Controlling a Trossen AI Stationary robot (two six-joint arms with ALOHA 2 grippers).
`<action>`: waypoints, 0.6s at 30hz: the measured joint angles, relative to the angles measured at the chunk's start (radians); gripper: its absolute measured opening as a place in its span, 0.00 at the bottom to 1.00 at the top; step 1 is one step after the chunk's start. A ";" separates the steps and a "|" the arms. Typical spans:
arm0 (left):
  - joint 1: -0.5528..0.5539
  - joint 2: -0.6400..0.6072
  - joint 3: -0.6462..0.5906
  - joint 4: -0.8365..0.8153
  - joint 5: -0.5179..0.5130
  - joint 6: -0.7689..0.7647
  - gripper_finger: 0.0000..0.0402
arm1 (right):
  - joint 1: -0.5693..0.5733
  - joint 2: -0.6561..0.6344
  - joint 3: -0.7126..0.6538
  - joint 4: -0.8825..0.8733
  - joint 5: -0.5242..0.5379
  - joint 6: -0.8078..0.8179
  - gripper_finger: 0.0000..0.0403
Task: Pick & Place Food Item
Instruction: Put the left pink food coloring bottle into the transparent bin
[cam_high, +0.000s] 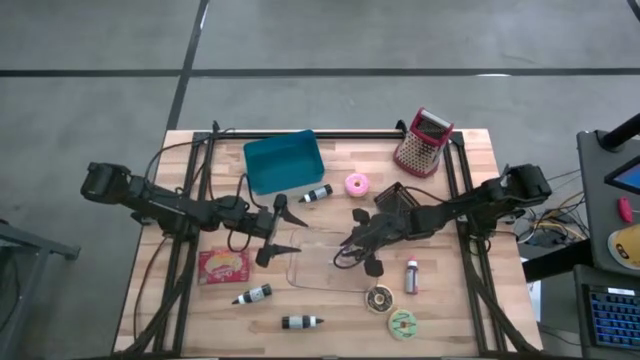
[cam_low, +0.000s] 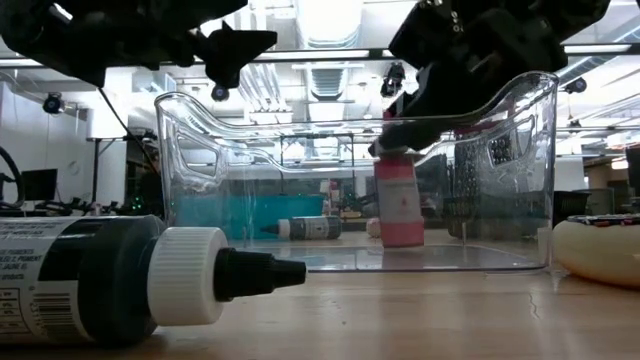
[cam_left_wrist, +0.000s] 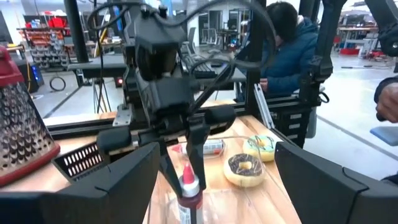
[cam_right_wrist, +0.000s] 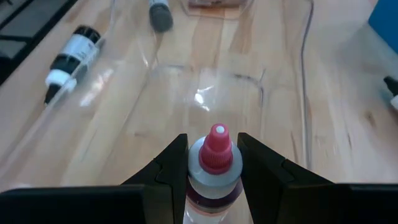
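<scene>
Red-capped bottle (cam_right_wrist: 214, 163): upright, pinched at its neck by your right gripper (cam_right_wrist: 212, 163) fingers, inside the clear bin (cam_low: 520, 130) at mid-worktop (cam_high: 470, 330); its base seems to touch the bin floor. Left gripper (cam_high: 281, 228): fingers spread, beside the bin.

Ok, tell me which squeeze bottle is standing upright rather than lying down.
The red-capped bottle held by the right end effector inside the clear bin; the other bottles lie flat on the table.
</scene>
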 joint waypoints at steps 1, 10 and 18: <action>0.000 0.000 -0.001 -0.003 0.000 0.000 0.80 | 0.000 0.002 0.002 0.004 -0.001 0.000 0.26; 0.000 0.001 -0.001 -0.001 0.000 0.000 0.80 | 0.000 0.000 -0.001 -0.004 -0.004 0.007 0.26; 0.000 0.001 -0.001 -0.001 0.000 0.000 0.80 | 0.000 -0.001 -0.001 -0.018 -0.002 0.029 0.27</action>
